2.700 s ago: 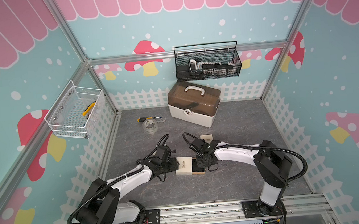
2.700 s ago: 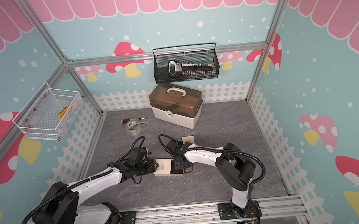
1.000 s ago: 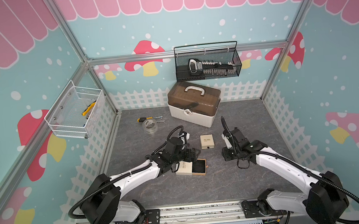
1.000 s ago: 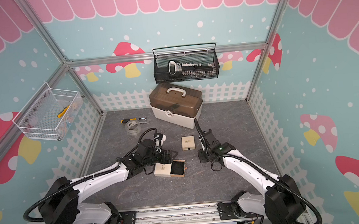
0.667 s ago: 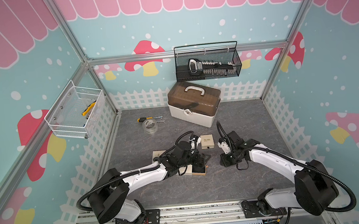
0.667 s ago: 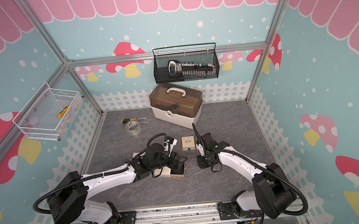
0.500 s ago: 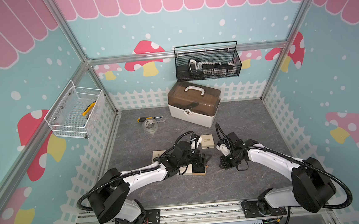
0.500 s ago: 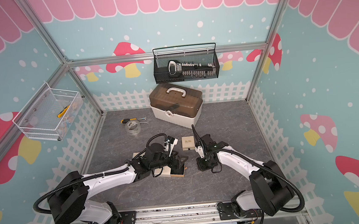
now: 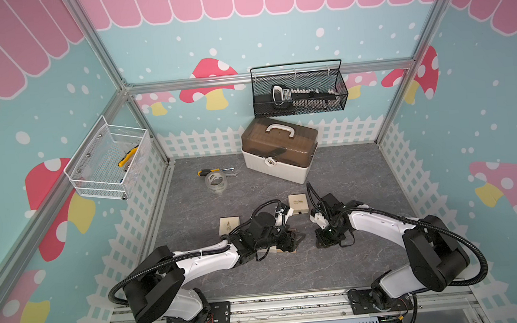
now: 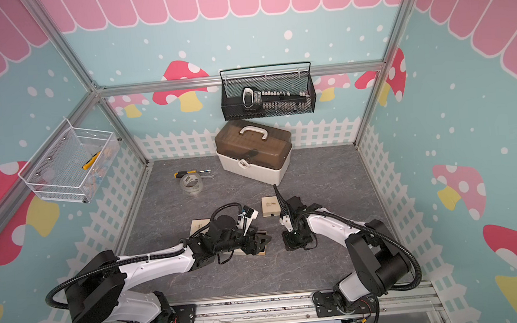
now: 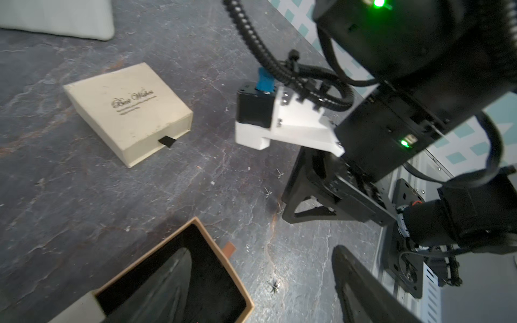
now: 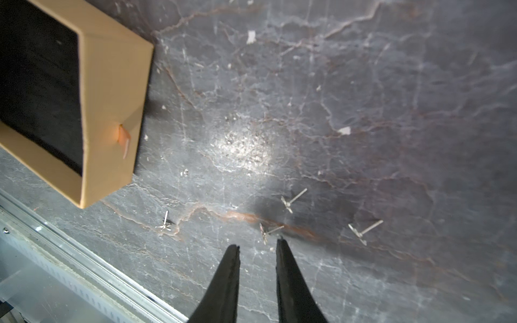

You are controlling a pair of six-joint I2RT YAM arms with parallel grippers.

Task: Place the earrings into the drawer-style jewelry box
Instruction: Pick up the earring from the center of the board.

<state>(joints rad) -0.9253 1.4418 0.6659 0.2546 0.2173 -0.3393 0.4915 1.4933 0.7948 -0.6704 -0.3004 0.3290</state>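
The drawer-style jewelry box (image 11: 215,251) lies with its tan, black-lined drawer (image 12: 112,112) pulled out of the cream sleeve; in both top views it sits under my left wrist (image 9: 289,250) (image 10: 258,253). Several earrings, tiny silvery pins, lie on the grey floor beside it (image 12: 291,200) (image 12: 268,230) (image 12: 363,230) (image 12: 164,222). My right gripper (image 12: 257,245) (image 9: 326,242) points down at the floor, its tips a narrow gap apart and empty, just short of one earring. My left gripper (image 11: 261,251) (image 9: 291,238) is open, one finger over the drawer.
A closed cream box (image 9: 297,204) (image 11: 131,112) lies behind the grippers, another cream box (image 9: 229,226) to the left. A brown-lidded toolbox (image 9: 280,154), tape roll (image 9: 216,181) and screwdriver (image 9: 210,171) sit at the back. The metal front rail (image 12: 84,265) runs close by.
My right arm has swung in from the right and dropped its gripper to the floor beside the drawer, jaws narrowing. My left gripper has shifted right, over the open drawer.
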